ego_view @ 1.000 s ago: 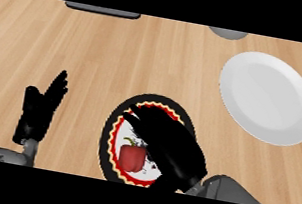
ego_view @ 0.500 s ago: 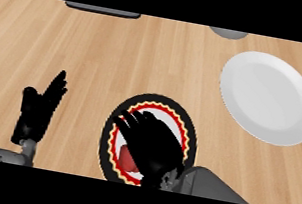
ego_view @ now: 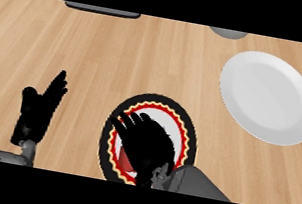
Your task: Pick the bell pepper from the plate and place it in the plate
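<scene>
Right hand (ego_view: pixel 143 141) spread wide over the patterned plate (ego_view: pixel 188 131), hiding the bell pepper (ego_view: pixel 125 158); closing blind, fingers may nudge it aside; left hand (ego_view: pixel 39 109) rests open.

your black right hand (ego_view: pixel 145 141) covers the red bell pepper (ego_view: pixel 124 157) on the black-rimmed patterned plate (ego_view: pixel 188 131); only a sliver, perhaps pepper, shows.
</scene>
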### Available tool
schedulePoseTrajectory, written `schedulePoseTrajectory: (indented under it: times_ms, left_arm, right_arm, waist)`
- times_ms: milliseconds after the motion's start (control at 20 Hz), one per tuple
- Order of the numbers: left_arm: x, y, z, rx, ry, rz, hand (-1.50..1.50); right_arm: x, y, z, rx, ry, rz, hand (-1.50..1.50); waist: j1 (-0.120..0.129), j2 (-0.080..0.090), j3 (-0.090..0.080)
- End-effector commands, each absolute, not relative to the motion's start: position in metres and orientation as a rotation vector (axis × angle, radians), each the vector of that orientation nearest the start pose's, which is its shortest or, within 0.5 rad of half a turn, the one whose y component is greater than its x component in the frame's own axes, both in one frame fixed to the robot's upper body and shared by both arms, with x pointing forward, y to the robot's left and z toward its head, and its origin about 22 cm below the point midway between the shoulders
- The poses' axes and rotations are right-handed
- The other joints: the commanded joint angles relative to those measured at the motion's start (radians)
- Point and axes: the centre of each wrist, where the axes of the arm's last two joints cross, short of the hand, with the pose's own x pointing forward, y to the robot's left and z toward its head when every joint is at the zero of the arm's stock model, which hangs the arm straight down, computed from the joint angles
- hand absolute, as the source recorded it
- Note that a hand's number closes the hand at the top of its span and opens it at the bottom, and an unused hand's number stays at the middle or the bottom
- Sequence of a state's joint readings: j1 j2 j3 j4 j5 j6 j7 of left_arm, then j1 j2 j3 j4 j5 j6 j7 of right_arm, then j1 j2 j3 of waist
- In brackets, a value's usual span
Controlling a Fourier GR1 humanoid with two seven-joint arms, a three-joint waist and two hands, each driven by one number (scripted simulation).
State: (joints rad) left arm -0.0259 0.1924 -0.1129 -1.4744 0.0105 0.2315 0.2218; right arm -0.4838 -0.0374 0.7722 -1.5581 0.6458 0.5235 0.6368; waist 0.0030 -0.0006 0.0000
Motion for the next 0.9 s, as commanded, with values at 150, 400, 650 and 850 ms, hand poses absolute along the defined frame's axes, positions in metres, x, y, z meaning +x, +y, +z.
schedulePoseTrajectory:
  times_ms: [150,400,650,850]
  left_arm:
    - [0.251,0.241,-0.004,0.244,-1.267,-0.021,0.0]
    - [0.259,0.255,0.003,0.243,-1.284,-0.034,0.0]
    - [0.245,0.258,-0.013,0.248,-1.279,-0.043,0.0]
    - [0.248,0.255,-0.014,0.251,-1.282,-0.033,0.0]
  right_arm:
    - [0.237,-0.019,0.08,-0.344,-1.162,1.719,-1.5]
    - [0.251,-0.021,0.055,-0.335,-1.166,1.722,-1.5]
    - [0.246,-0.03,0.051,-0.338,-1.146,1.725,-1.5]
    - [0.251,-0.012,0.051,-0.367,-1.176,1.782,1.5]
  waist:
    - [0.001,0.0,0.0]
    - [0.002,0.001,0.0]
    - [-0.001,0.0,0.0]
    - [0.004,0.001,0.0]
